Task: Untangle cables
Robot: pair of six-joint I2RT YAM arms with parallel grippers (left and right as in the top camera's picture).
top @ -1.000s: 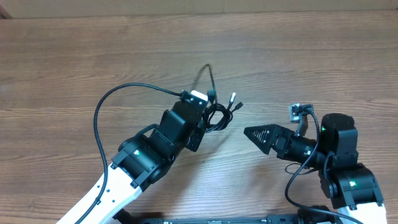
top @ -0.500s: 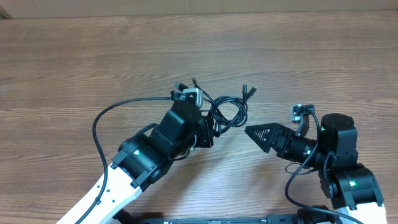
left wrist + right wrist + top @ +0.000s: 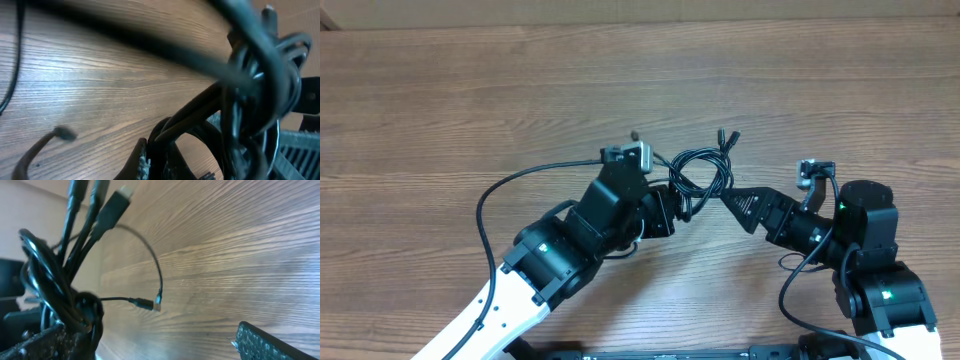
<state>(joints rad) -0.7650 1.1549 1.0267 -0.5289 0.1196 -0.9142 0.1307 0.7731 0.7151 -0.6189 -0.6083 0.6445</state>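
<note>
Nearest, 2 arms reach in from the near edge and angle toward each other over the tabletop [image 3: 470, 100]. The left claw [image 3: 668, 208] is clamped on 1 knot of cables [image 3: 702, 172] at center. The right claw [image 3: 734, 198] is spread wide, 1 finger against the knot's right side. Farther, 2 plug ends [image 3: 727, 135] stick out.

left arm [image 3: 555, 255] and right arm [image 3: 865, 250] black with white lower shells [image 3: 490, 310], green light [image 3: 542, 243] on each, thick black cable [image 3: 483, 205] off the left, right gripper [image 3: 732, 198] pads [image 3: 272, 342] ribbed i think
</note>
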